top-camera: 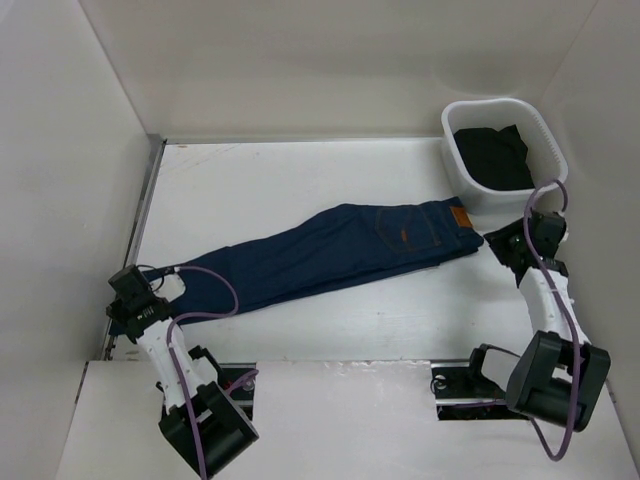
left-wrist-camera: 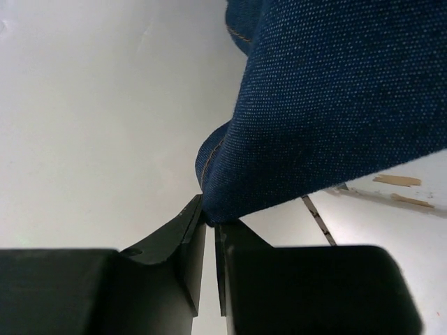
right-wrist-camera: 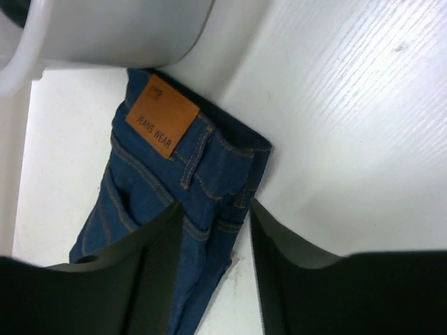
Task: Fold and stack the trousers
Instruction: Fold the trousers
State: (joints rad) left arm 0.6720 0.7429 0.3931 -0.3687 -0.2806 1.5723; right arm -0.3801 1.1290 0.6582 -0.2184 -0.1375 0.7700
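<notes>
The white table (top-camera: 300, 170) carries the whole work area. The trousers (top-camera: 320, 255) lie on it as one long diagonal band, both legs laid one on the other. The waist end points toward the far right and the hem end toward the near left. This lengthwise fold appears complete. The crosswise fold, judged to be the next step, is not yet made.

The white basket (top-camera: 462, 180) stands at the far right corner, just beside the waistband. It holds a dark folded garment (top-camera: 492, 158), so it is probably the place for stacking.

The left gripper (left-wrist-camera: 210, 218) is at the hem end. Its fingers are pressed almost together with the folded denim edge pinched between the tips. This grip probably keeps both leg layers together so that the hem can be carried over.

The right gripper (right-wrist-camera: 216, 209) is at the waistband corner. Its jaws stand apart with a clear gap, and the denim lies beneath and between them, not clamped. The trousers rest on the table at this end.

The tan leather patch (right-wrist-camera: 162, 115), marked JEANS WEAR, faces up, so the back of the trousers is uppermost.
</notes>
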